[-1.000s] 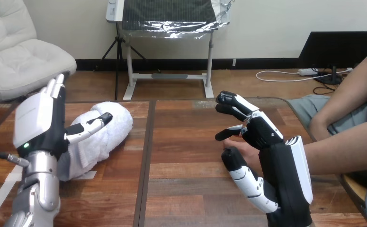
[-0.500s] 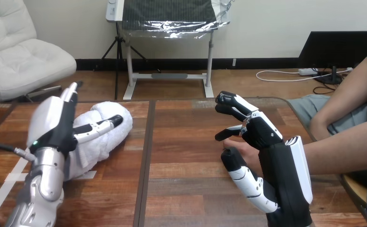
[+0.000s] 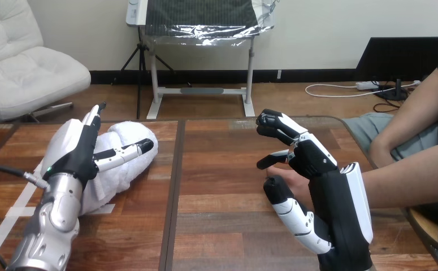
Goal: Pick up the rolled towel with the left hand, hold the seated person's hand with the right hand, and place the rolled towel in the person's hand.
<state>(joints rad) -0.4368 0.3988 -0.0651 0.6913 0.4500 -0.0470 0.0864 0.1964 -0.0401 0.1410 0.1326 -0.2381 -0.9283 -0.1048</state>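
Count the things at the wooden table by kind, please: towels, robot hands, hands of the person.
White rolled cloth towel: 1
Black-and-white robot hands: 2 (left hand, right hand)
Person's hand: 1
Total: 4

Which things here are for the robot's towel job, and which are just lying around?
For the job:
- towel
- left robot hand, open, at the towel
- right robot hand, over the person's hand

Just lying about:
- white tape stuck on the table
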